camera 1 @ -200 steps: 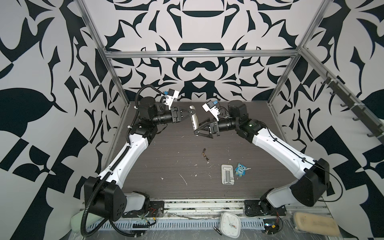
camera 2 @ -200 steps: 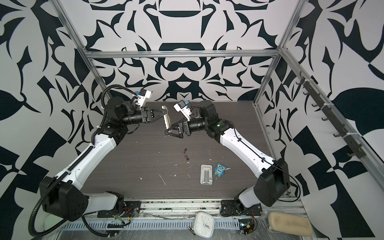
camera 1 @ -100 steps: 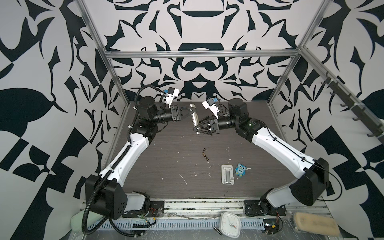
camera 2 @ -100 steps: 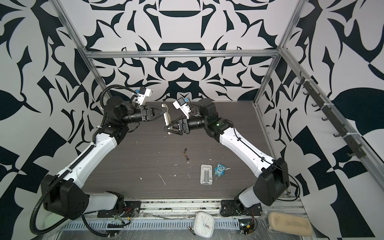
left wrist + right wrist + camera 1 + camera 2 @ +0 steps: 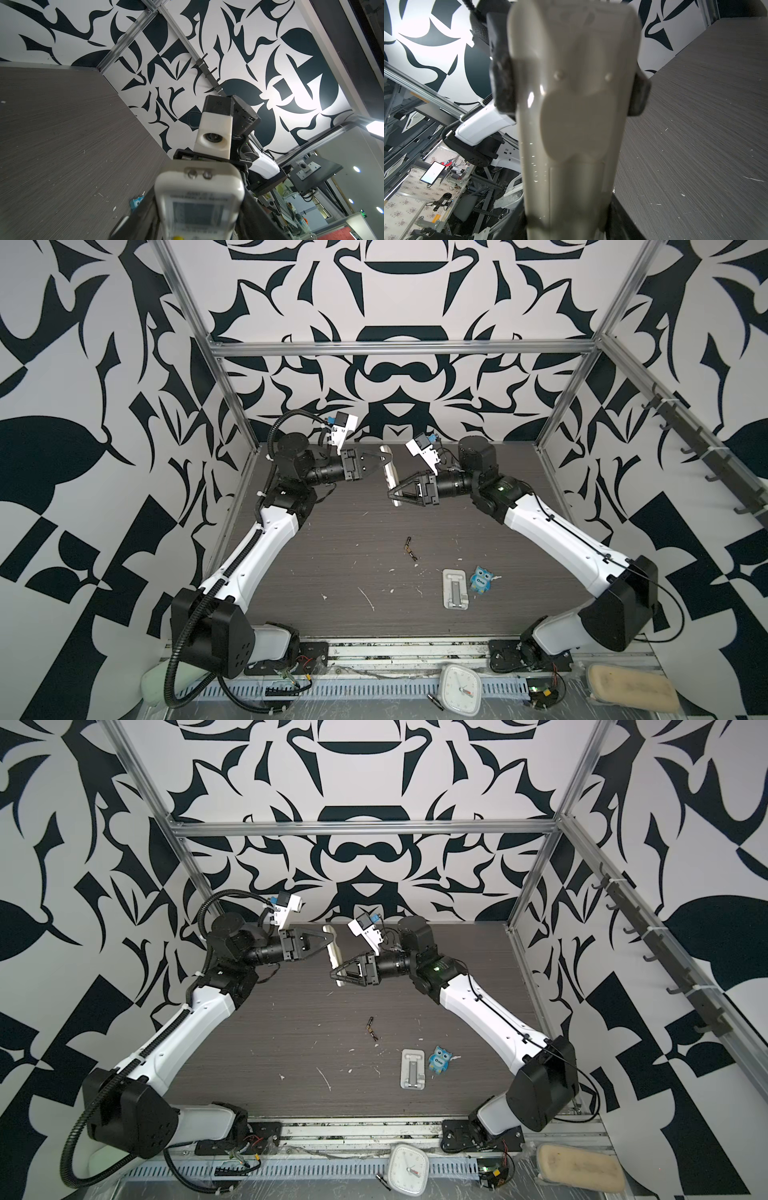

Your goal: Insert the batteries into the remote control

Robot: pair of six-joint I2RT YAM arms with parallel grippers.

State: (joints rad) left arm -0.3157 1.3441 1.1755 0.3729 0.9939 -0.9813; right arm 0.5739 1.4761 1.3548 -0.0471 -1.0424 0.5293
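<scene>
Remote control (image 5: 390, 477) — lengthwise front-to-back, screen end rearward

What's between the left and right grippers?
The remote control, clear of the table, spanning from left gripper to right gripper. Both top views show it.

1. Walls (image 5: 395, 290): white panels, bold black abstract shapes, all sides.
2. Aluminium frame (image 5: 399, 349) along edges and corners.
3. Tabletop (image 5: 332, 564): dark grey wood-grain, white flecks.
4. Hook rail (image 5: 706, 452) on right-hand wall.
5. Ceiling light (image 5: 376, 126) glows beyond enclosure.
</scene>
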